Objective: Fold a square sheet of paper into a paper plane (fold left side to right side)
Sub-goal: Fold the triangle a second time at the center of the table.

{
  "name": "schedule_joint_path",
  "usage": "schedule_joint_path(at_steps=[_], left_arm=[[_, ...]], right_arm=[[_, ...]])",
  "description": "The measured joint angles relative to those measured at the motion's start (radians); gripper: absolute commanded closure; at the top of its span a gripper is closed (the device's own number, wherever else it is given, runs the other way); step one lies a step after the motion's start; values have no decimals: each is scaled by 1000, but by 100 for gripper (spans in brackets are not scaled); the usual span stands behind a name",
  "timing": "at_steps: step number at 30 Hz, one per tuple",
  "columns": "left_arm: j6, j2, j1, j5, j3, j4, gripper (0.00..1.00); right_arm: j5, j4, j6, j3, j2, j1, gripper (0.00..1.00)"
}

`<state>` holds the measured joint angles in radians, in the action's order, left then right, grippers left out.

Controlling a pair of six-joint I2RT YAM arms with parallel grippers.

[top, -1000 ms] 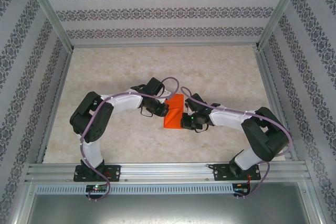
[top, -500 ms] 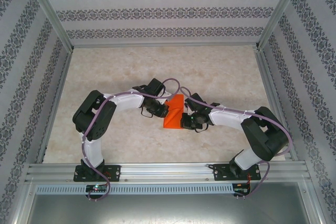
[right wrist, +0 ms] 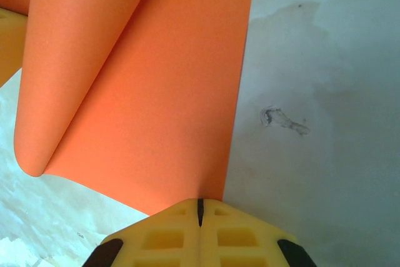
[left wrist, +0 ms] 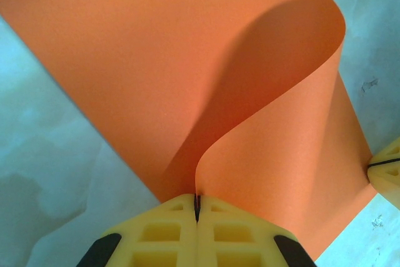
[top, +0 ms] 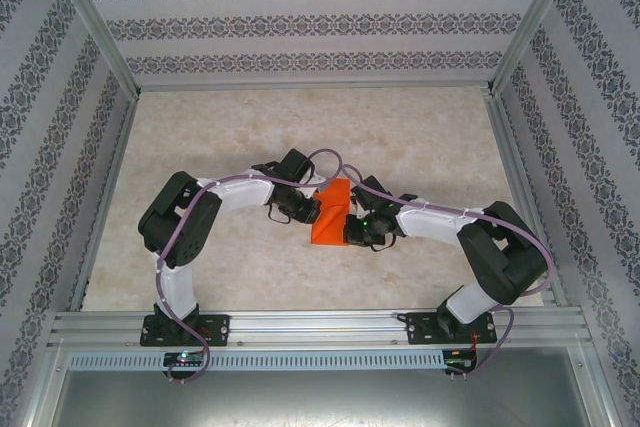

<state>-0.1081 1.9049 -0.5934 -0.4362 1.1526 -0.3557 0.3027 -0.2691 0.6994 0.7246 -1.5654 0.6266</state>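
Observation:
The square sheet of paper (top: 330,213), bright orange and plain, lies mid-table between both grippers, partly curled over itself. In the left wrist view the sheet (left wrist: 187,60) rises in a loop, and my left gripper (left wrist: 197,203) is shut with the paper's edge pinched in its closed jaws. My left gripper (top: 311,209) sits at the sheet's left side. My right gripper (top: 351,232) holds the near right corner. In the right wrist view my right gripper (right wrist: 200,207) is shut on the sheet (right wrist: 156,92) near its corner, with the rolled flap at the left.
The beige marbled table (top: 420,137) is bare around the paper. Patterned walls and an aluminium frame (top: 310,327) enclose it. A small dark scuff (right wrist: 281,119) marks the tabletop right of the sheet. The other gripper's yellow finger (left wrist: 387,170) shows at the sheet's right edge.
The sheet's left part is still curled over toward the right, and its outline looks the same. The right arm has stayed still. Both grips are unchanged.

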Motion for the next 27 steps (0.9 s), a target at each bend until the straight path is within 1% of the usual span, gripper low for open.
schedule_joint_path(at_steps=[15, 27], left_arm=[[0, -40, 7, 7, -14, 4, 100], [0, -40, 7, 7, -14, 5, 100]], right_arm=[[0, 0, 0, 0, -1, 0, 100], [0, -1, 0, 1, -1, 0, 100]])
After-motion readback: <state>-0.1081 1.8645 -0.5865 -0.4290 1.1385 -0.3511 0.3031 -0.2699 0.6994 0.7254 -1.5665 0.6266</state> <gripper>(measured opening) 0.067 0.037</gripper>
